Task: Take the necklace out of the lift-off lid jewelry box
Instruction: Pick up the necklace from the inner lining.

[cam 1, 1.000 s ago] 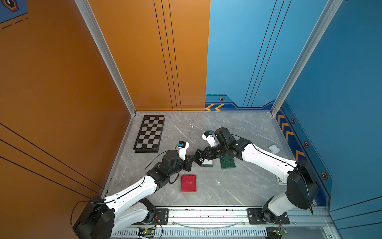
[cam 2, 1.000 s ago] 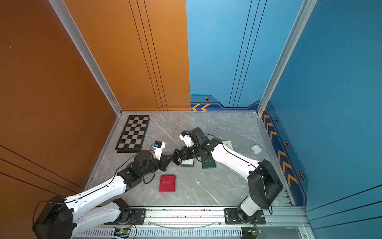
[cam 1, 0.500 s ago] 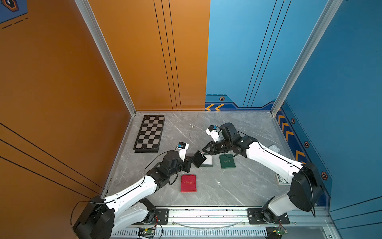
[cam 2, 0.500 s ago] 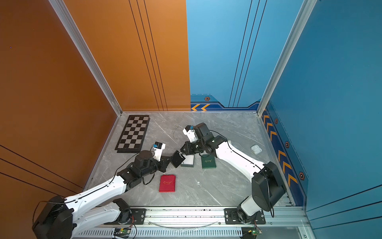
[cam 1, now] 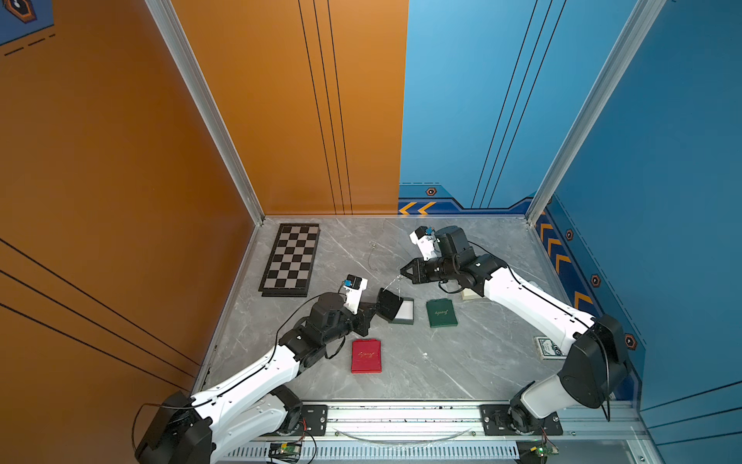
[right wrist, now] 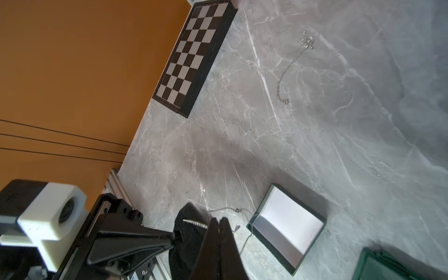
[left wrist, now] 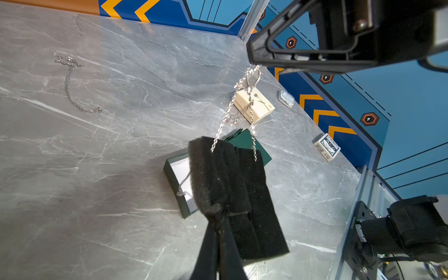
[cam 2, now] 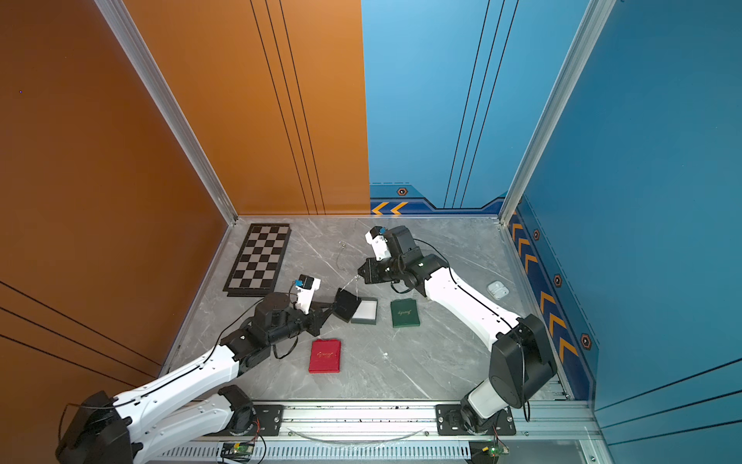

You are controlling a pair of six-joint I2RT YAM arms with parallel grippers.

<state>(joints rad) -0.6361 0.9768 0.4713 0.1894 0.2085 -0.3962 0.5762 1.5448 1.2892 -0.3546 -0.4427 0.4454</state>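
Left wrist view is the closest, and both top views show the whole of one grey marble table (cam 1: 461, 361) with two arms, the left arm (cam 1: 257, 373) and the right arm (cam 1: 530, 301). One chessboard (cam 1: 292, 259) lies near the orange wall. Boxes are three: one closed red box (cam 1: 365, 356); one open green box (cam 1: 401, 321), white inside, its lid (cam 1: 441, 313) just beside it; and one small cream box (left wrist: 254, 106) with a flower drawing, mostly hidden behind the right arm in both top views. Gold script is on the red box and the lid, but I cannot read it. One black pad (left wrist: 232, 189) hangs in the air at the open box's edge, pinched in the closed left gripper (left wrist: 217, 213). One card pack (left wrist: 327, 146) has print too small to read. One white case (left wrist: 286, 98) lies near the cream box. Chains are two. The necklace (left wrist: 252, 77) is clamped by its pendant in the closed right gripper (left wrist: 254, 64), its strands run down to the pad, and one loose end hangs over the box. The other chain (left wrist: 70, 89) lies free, well apart.
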